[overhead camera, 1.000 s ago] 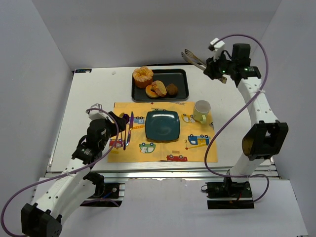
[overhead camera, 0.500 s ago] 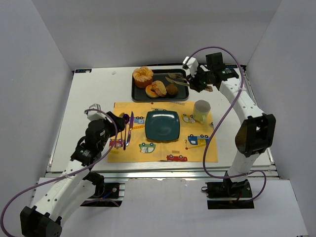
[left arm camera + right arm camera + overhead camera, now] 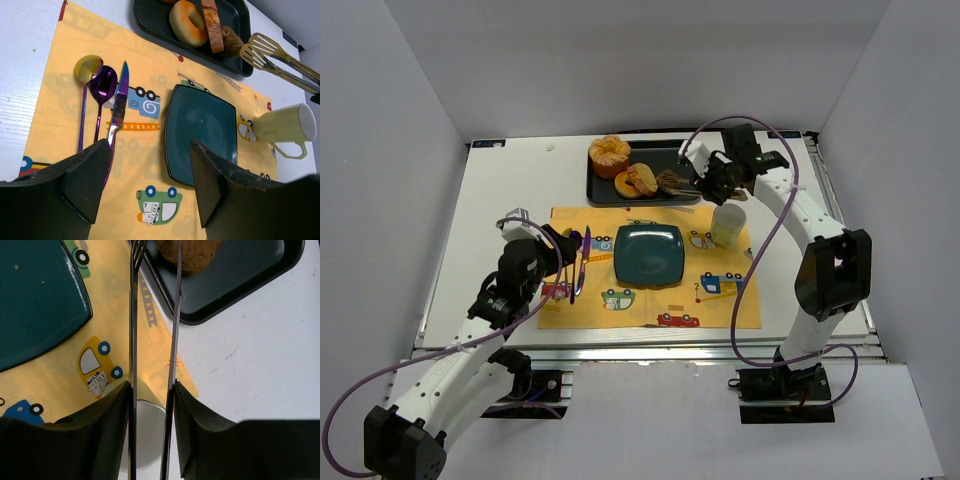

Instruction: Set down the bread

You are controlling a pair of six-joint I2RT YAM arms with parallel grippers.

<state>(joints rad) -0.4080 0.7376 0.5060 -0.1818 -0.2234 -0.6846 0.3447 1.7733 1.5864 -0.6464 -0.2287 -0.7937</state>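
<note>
1. The right hand (image 3: 151, 390) is clenched on the tongs (image 3: 678, 181). Their blades stand slightly apart and hold nothing. Their tips hang over the right end of the tray (image 3: 680, 158) at the worktop's far edge.
2. The bread (image 3: 212, 25) lies in that tray, ungripped. It seems to lean between the doughnut (image 3: 187, 22) and a brown lump (image 3: 231, 42).
3. Wrong pick: the tips are closest to the lump, which sits between them and the bread. Closing here would probably take the lump, or shove it into the bread.
4. Weak grip: the slice is thin and shows mostly its crust edge. The blades could slide off or nip only the crust, and the bread might drop on the way to the plate (image 3: 648, 253).
5. Knocked mug: the mug (image 3: 728, 225) stands directly under the right wrist, towards the worktop's right edge. Dipping low or swinging straight towards the plate could tip it.
6. Twisted tool: only a pinch holds the tongs. Catching a tip on the tray rim could turn them in the hand.
7. The left hand (image 3: 150, 145) is released and hovers over the mat (image 3: 580, 310) by the cutlery (image 3: 119, 102), towards the left edge. It is well apart from the tray and looks unlikely to interfere.
</note>
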